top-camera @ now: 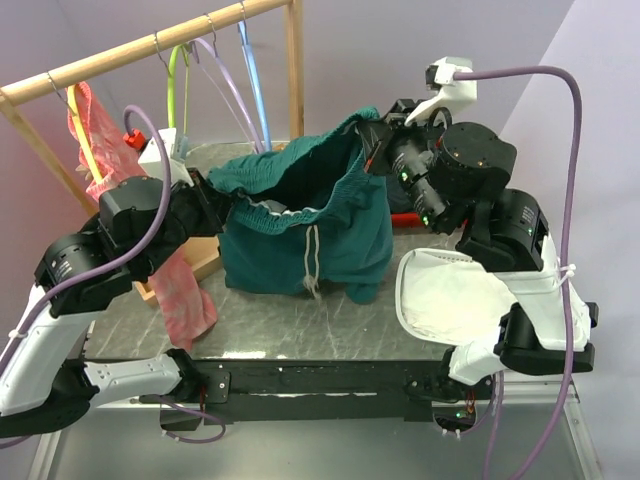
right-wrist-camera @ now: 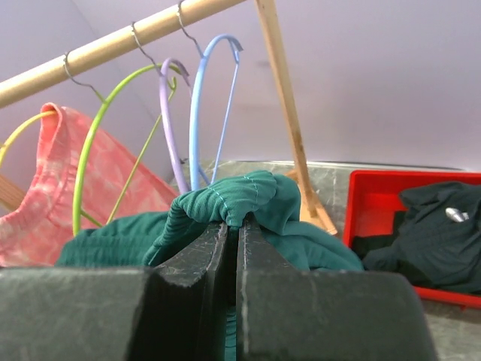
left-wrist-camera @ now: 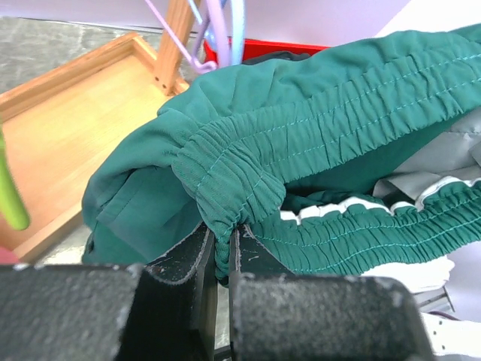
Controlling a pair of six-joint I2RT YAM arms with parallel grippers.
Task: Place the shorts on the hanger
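- The wooden rail slants across the back of the scene; everything below is placed from it.
- The shorts hang in front of and below the rail, lifted clear between the two arms. The waistband is on top and spread open, and the legs droop. The waistband's long axis runs roughly along the rail's own line.
- The left gripper sits below the rail's left half, clenched on one end of the waistband. Its wrist view shows the jaws pinched tight on gathered elastic.
- The right gripper sits below the rail's right end, grasping a fold at the opposite end of the waistband with its jaws pressed together.
- The hanger hangs by its hook from the rail's middle, between the pink garment and the lilac hanger.
- From both grippers the hanger lies up and back toward the rail, apart from the shorts. The left gripper looks nearer, so the next move probably turns on raising that waistband end railward first.
- The drawstring dangles from the waistband's front, on the side away from the rail.
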